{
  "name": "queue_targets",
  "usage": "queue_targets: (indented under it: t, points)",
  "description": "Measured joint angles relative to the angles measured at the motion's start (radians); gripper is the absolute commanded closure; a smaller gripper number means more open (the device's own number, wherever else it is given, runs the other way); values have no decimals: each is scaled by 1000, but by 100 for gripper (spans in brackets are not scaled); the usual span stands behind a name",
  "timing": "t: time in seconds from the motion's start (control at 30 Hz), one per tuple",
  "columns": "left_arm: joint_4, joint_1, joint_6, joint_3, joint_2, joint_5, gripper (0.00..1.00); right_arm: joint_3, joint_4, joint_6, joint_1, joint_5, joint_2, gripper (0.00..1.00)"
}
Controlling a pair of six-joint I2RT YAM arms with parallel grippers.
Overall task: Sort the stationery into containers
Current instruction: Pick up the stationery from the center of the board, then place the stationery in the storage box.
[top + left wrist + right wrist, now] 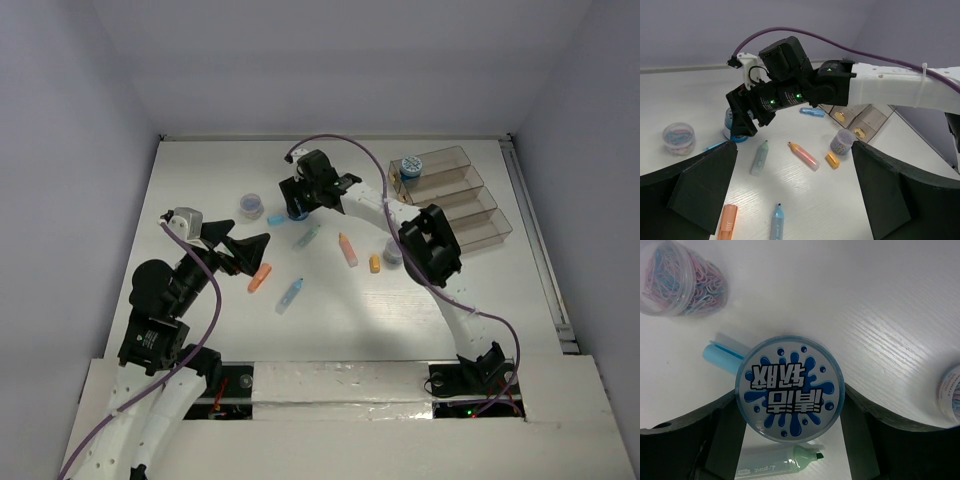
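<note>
The right pincer is clamped on the blue roll, a finger against each side. A light-blue stick pokes out past one fingertip, a green stick lies under the roll's near edge, and bare table opens ahead. The left pincer gapes wide and holds nothing, an orange stick lies just ahead of it, and the containers sit well to the right of both.

Bright even overhead light, soft short shadows, sharp focus, slight glare on white table
</note>
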Motion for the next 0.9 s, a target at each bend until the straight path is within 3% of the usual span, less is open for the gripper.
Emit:
queue_targets:
  t: [0.17, 0.43, 0.67, 0.8, 0.9]
  points:
    - [2, 0, 0, 0, 0, 2, 1, -64, 39, -5, 0, 43, -45, 58]
    - [14, 0, -2, 0, 19, 19, 1, -155, 77, -25, -73, 101, -271, 60]
    - [14, 0, -13, 0, 21, 18, 1, -349, 191, 84, -412, 135, -492, 60]
    - [15, 0, -13, 0, 19, 19, 1, -424, 217, 156, -634, 153, -505, 61]
    - [15, 0, -14, 0, 17, 19, 1, -436, 211, 175, -727, 172, -472, 62]
